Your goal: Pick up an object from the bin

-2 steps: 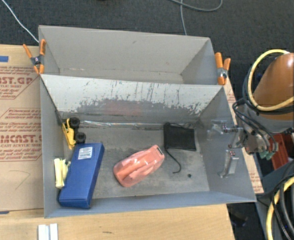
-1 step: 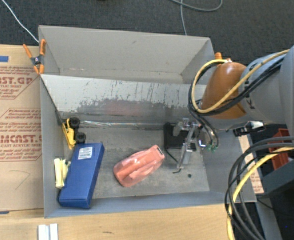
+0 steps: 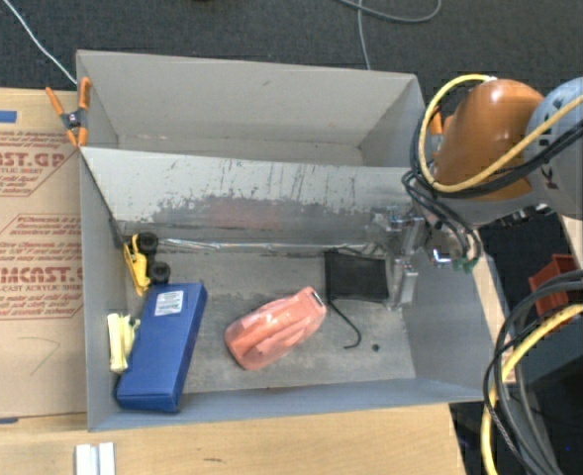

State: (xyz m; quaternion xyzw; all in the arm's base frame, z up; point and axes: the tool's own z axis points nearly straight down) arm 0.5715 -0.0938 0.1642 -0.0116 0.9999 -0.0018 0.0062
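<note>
My gripper (image 3: 404, 287) hangs low at the right side of the bin, close to the right wall. Just to its left, touching or nearly touching it, lies a flat black square thing (image 3: 355, 277) with a thin black cord curling away toward the front. A soft pink bundle (image 3: 276, 327) lies on the floor at the front middle, left of the black thing and apart from the gripper.
A blue rectangular box (image 3: 162, 344) lies at the front left, with a small pale yellow piece (image 3: 120, 340) beside it. A yellow clamp with black knobs (image 3: 137, 263) sits in the left corner. The arm's orange cover and cables hang over the bin's right rim.
</note>
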